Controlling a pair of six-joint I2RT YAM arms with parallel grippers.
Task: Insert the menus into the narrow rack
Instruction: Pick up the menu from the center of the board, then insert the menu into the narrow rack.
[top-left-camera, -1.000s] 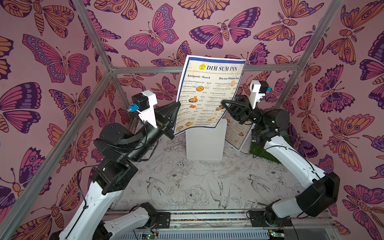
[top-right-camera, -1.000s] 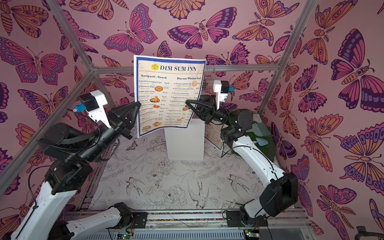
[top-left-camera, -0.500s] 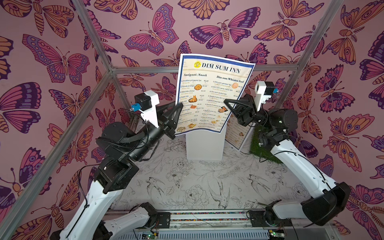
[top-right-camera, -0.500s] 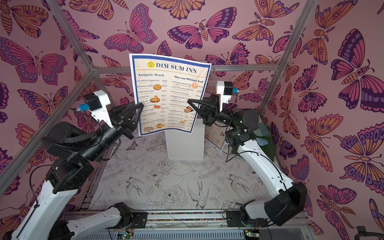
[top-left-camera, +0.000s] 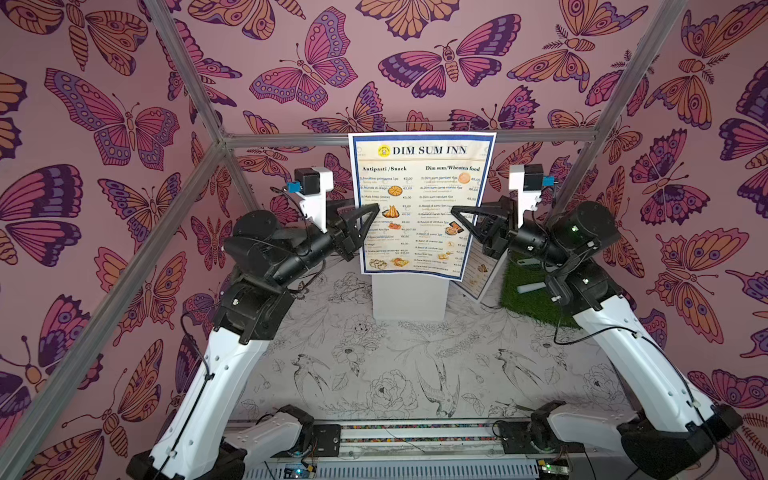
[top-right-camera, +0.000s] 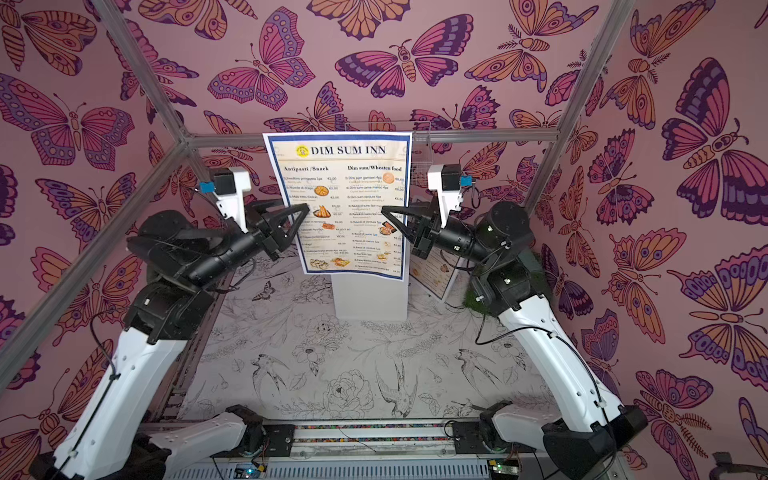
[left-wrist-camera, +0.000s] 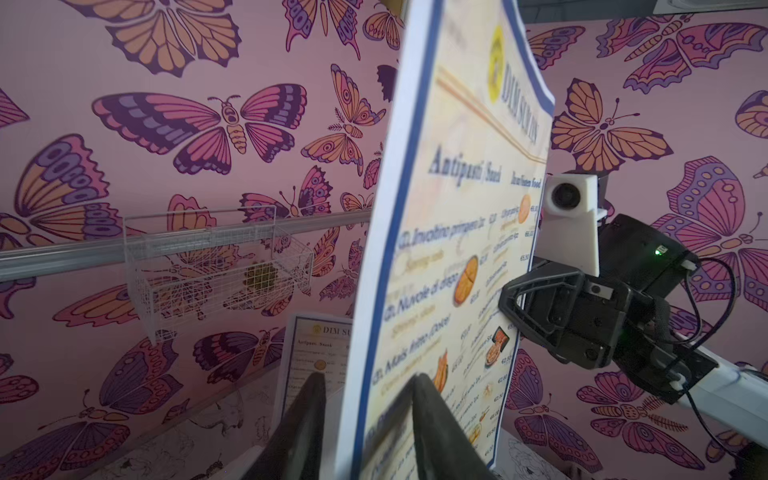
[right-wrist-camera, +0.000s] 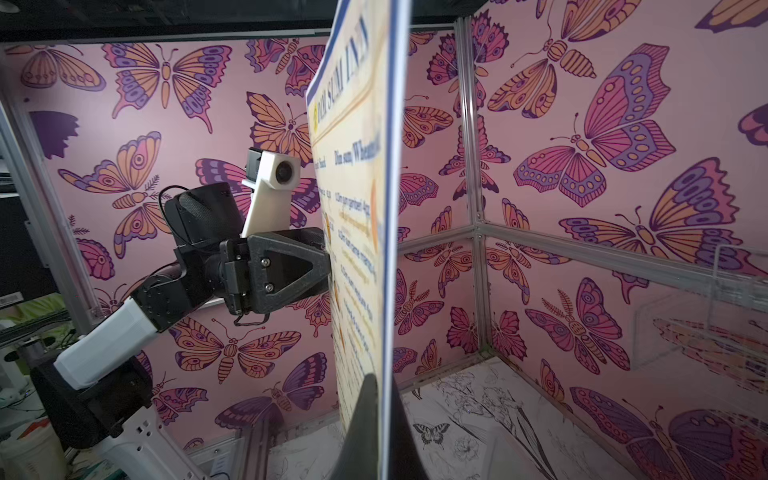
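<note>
Top views: blue-bordered cream laminated menu (top-left-camera: 422, 183) upright (off the tabletop (top-left-camera: 395, 365)); right hand (top-left-camera: 454, 210) clenched on it, left hand (top-left-camera: 372, 209) released around its edge.

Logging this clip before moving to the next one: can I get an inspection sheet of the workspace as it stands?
Surface: table cover printed with birds and flowers, flat, no spills seen.
Job's things: raised menu upright in the air between the arms; second menu tilted beside the white block; wire basket on the back rail, no menu in it.
Clutter: green mat with a white cylinder on it.
Grippers: left gripper open, straddling the raised menu's edge; right gripper shut on the opposite edge.
Cables: black cables loop along both arms.
Surroundings: butterfly-print walls, metal frame.
</note>
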